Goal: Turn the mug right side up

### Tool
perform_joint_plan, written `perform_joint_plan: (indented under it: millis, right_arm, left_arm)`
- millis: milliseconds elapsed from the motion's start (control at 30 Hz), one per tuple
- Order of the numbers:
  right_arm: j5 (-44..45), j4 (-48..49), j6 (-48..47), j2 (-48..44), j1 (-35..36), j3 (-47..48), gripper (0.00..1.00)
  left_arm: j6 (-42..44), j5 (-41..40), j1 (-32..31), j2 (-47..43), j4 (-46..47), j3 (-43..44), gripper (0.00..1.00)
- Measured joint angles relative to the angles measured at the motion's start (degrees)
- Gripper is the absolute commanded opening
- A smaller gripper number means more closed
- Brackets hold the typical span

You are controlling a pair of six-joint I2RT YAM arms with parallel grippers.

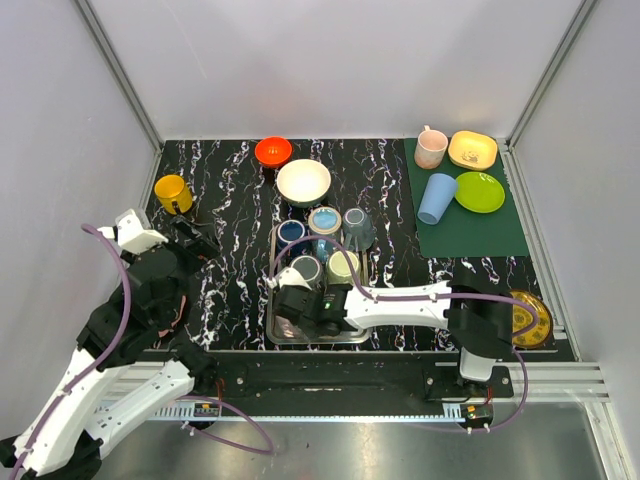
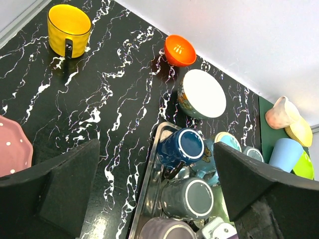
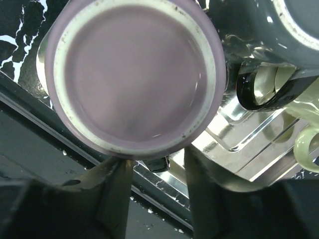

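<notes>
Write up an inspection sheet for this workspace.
Surface: black marbled table, nothing spilled.
Job's things: lavender mug in the near-left part of the steel tray, seemingly base up.
Clutter: navy mug and others in the tray; yellow mug, orange bowl, white bowl; crockery on the green mat; gold plate.
Grippers: right gripper has its fingers apart beside the lavender mug; left gripper is open, empty, above the table.
Cables: purple cables along both arms; one arcs over the tray.
Surroundings: white walls; nothing else seen.
</notes>
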Motion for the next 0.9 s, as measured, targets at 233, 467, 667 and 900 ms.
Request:
perform_joint_plan:
  millis: [233, 467, 667, 900]
  right_arm:
    - [0.57, -0.52, 0.09, -3.48, 1.44, 0.48, 0.67]
    - [1.05, -1.51, -0.17, -21.40, 4.76, 4.68, 0.70]
    - [9.25, -0.55, -3.21, -35.85, 1.60, 8.00, 0.71]
    - [18.91, 2.86, -8.17, -42.42, -1.11, -3.10, 0.73]
  left_arm:
    - [0.48, -0.46, 0.00, 0.92, 0.02, -0.57, 0.99]
    - [2.71, 0.31, 3.87, 7.93, 2.82, -0.70, 0.99]
    - [6.10, 13.38, 26.14, 25.05, 7.45, 0.63, 0.99]
    - [10.23, 29.20, 45.38, 44.28, 16.33, 0.92, 0.99]
